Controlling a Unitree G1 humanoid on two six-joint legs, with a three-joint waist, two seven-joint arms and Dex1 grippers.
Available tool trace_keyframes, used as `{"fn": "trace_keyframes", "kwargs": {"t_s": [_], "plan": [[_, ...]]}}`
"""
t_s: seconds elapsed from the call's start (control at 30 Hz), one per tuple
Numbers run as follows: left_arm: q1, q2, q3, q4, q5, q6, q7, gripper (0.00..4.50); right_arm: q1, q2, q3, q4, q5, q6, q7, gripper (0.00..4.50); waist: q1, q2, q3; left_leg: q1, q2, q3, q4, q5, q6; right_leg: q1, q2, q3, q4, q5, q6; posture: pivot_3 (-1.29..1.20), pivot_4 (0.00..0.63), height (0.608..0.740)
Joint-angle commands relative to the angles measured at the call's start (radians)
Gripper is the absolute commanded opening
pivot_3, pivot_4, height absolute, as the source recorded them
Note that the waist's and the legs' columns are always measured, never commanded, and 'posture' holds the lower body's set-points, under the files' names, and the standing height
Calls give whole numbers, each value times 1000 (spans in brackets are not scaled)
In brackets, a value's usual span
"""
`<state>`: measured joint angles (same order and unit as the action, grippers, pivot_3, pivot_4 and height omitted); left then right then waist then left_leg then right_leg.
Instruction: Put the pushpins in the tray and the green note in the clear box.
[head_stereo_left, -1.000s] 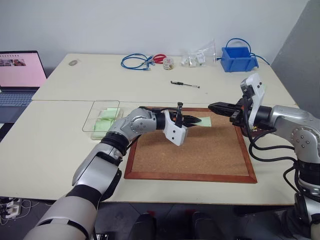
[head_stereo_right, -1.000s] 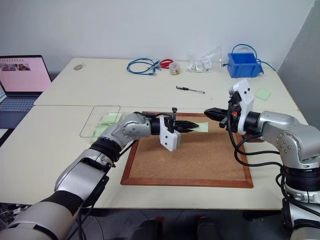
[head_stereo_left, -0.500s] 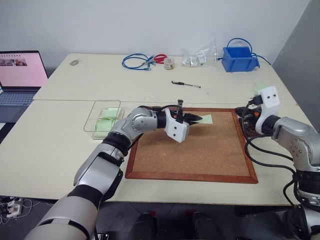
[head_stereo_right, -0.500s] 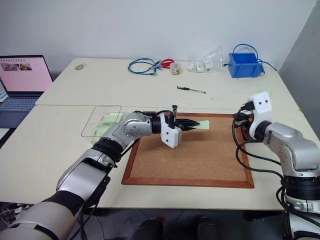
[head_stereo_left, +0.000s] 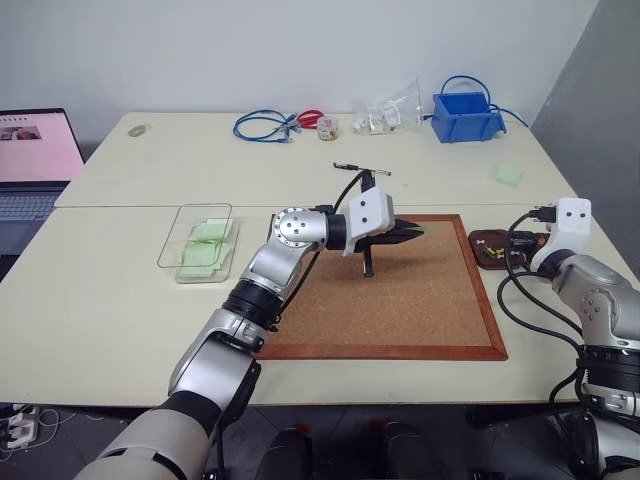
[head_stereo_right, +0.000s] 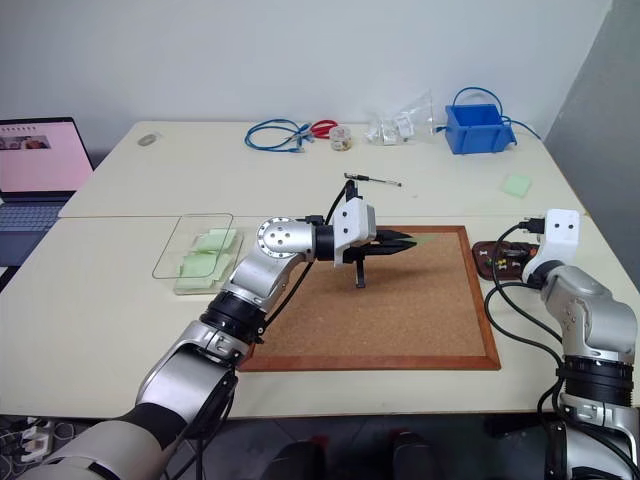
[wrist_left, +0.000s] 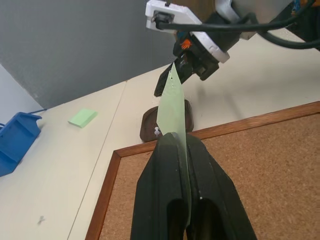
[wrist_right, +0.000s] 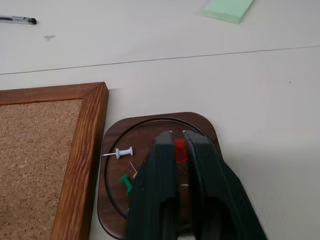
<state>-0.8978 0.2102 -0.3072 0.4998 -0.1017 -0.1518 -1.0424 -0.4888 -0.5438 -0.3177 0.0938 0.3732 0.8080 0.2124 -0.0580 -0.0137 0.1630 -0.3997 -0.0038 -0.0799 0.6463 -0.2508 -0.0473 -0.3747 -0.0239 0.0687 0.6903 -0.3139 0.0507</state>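
Observation:
My left gripper (head_stereo_left: 405, 230) hovers above the corkboard (head_stereo_left: 400, 300), shut on the pale green note (wrist_left: 172, 112), which stands edge-up between its fingers (wrist_left: 165, 175). At the board's right side lies the dark brown tray (wrist_right: 150, 125). My right gripper (wrist_right: 180, 142) hangs low over the tray, just opening, a red pushpin (wrist_right: 180, 150) in the tray showing between its tips. A white pushpin (wrist_right: 122, 152) and a green one (wrist_right: 125, 182) lie in the tray. The clear box (head_stereo_left: 172, 236) sits left of the board with green slips inside.
A thick green pad (head_stereo_left: 507, 173) lies behind the tray. A pen (head_stereo_left: 360, 170) rests just beyond the board. Along the back are a blue bin (head_stereo_left: 466, 115), plastic bags and blue cables (head_stereo_left: 262, 124). A laptop (head_stereo_left: 30, 160) stands at the far left.
My right gripper swung from over the board's right part out to the right and down over the tray. My left wrist rolled, turning the note edge-up. The camera shifted too.

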Motion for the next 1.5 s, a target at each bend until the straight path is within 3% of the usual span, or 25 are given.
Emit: {"fn": "trace_keyframes", "kwargs": {"t_s": [0.03, 0.5, 0.7, 0.87, 1.0, 1.17, 1.5], "plan": [[2, 5, 22, -50, -9, 11, -4, 0, -33, -3, -12, 7, -3, -41, 18, 1479, 1, 0, 0, 0, 0, 0, 0, 0, 0, 0, 0, 0, 0, 0, 0, 0, 150, 740], [24, 18, 26, -87, -4, 48, 12, 0, -12, -9, 8, 0, -18, -63, 35, 4447, 2, 0, 0, 0, 0, 0, 0, 0, 0, 0, 0, 0, 0, 0, 0, 0, 150, 740], [25, 41, 64, -115, -2, 131, 76, 0, 92, -50, 68, -245, 5, -70, 156, 4447, 2, 0, 0, 0, 0, 0, 0, 0, 0, 0, 0, 0, 0, 0, 0, 0, 150, 740], [72, 106, 142, -231, 37, 291, 244, 0, 227, -104, 105, -686, 230, -10, 355, 4447, -3, 0, 0, -1, 1, -2, -1, 0, 0, -1, 1, 0, -1, 0, 0, 0, 150, 740], [133, 145, 211, -357, 43, 422, 354, 0, 203, -115, 124, -844, 358, 56, 358, 4447, 3, 0, 1, 0, 2, -5, 0, 0, 0, 1, 2, -2, -1, 0, 0, 0, 150, 740], [196, 170, 389, -538, 69, 661, 609, 0, 78, -59, 175, -856, 425, 105, 272, 4447, 5, -3, 2, 0, 2, -8, 1, 0, 0, 2, 1, -2, -1, 1, 2, 0, 150, 740], [369, 141, 557, -751, 121, 959, 891, 0, -20, -17, 260, -737, 378, 61, 275, 4447, 25, -3, 2, -1, 1, -10, 0, 0, 0, 1, 0, -4, -2, 1, 1, 0, 150, 740]]}}
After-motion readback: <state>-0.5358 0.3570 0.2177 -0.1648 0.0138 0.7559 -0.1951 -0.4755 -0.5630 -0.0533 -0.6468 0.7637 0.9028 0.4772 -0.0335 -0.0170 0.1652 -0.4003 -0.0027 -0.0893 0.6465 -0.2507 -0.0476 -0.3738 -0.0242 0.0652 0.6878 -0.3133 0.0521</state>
